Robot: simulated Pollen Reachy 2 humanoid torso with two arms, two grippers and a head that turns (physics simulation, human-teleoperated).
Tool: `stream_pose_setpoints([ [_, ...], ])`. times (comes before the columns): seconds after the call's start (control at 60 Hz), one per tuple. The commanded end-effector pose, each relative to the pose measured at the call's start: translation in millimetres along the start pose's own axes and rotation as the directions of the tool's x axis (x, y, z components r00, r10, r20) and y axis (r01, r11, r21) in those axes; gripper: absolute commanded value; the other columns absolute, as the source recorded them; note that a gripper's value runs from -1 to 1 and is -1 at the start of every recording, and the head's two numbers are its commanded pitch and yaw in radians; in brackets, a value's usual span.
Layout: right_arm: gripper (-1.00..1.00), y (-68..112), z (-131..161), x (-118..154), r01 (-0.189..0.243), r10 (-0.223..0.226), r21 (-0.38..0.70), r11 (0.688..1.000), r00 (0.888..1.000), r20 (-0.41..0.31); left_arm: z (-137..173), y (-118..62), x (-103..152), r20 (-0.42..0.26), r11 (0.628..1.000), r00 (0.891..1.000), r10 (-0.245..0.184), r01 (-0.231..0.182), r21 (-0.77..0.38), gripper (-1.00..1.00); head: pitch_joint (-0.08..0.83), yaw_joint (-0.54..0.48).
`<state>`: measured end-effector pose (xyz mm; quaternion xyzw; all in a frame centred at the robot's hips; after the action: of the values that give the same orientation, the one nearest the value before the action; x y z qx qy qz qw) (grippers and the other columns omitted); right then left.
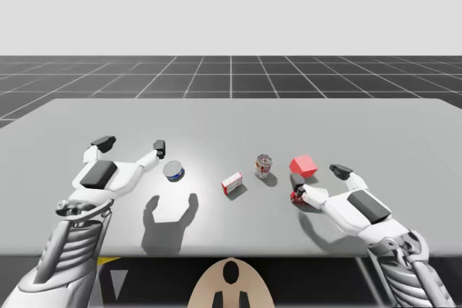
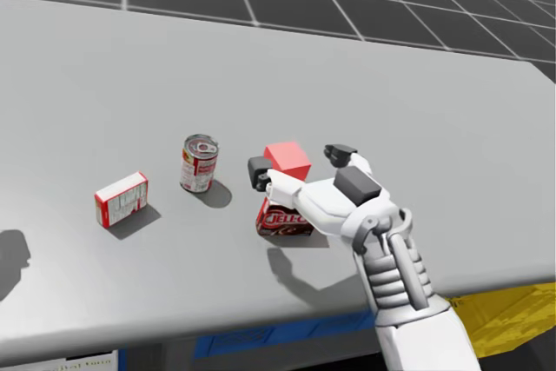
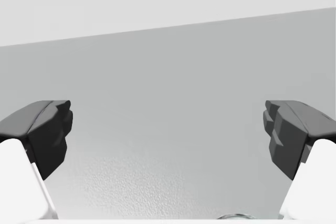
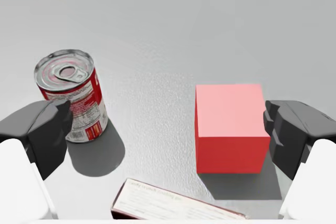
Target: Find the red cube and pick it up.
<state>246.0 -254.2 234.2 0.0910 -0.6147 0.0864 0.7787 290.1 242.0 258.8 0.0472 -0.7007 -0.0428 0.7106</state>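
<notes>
**Operator:** How many things are on the table (image 1: 231, 117)?

**Spotter:** You have five: one red cube (image 1: 303, 165), two cans and two boxes. One red-labelled can (image 1: 263, 166) stands upright near the cube. One flat blue can (image 1: 173, 171) sits near your left gripper (image 1: 132, 144).

**Operator:** And the grippers?

**Spotter:** Both of yours gape wide and hold nothing. The cube rests on the table ahead of your right gripper (image 4: 168, 135). One dark red box (image 2: 282, 219) lies under that gripper, and one white-and-red box (image 1: 232, 183) lies between the two cans.

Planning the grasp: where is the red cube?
The red cube sits right of the red-and-white can in the high view, ahead of my right gripper.
</notes>
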Motion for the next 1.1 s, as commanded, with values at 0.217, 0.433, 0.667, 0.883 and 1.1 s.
stream_pose_setpoints([
  [0.217, -1.00, -26.5, -43.8, -3.1, 0.026, -0.023, 0.019, 0.999, 0.986, -0.166, -1.5, 0.4, -0.6, -0.001, 1.000, 1.000, 0.001, -0.001, -0.002, -1.00, 0.636, -0.36],
  [0.433, -1.00, -36.0, -71.2, -6.8, 0.045, -0.043, 0.005, 0.999, 0.969, -0.243, -1.7, 0.5, -0.3, -0.002, 1.000, 1.000, 0.003, -0.003, -0.005, -1.00, 0.638, -0.36],
  [0.667, -1.00, -37.1, -94.5, -14.2, 0.025, -0.024, 0.000, 1.000, 0.956, -0.293, -1.6, 0.1, -0.5, -0.006, 1.000, 1.000, 0.002, -0.002, -0.006, -1.00, 0.640, -0.36],
  [0.883, 1.00, -38.6, -95.6, -23.9, -0.009, 0.004, -0.014, 1.000, 0.953, -0.302, -1.5, 0.1, -0.9, -0.009, 1.000, 1.000, 0.001, -0.001, -0.008, -1.00, 0.638, -0.36],
  [1.1, 1.00, -41.3, -94.2, -27.7, -0.013, 0.006, -0.019, 1.000, 0.948, -0.317, -1.5, -0.1, -1.1, -0.011, 1.000, 1.000, -0.001, 0.000, -0.008, -1.00, 0.622, -0.37],
])
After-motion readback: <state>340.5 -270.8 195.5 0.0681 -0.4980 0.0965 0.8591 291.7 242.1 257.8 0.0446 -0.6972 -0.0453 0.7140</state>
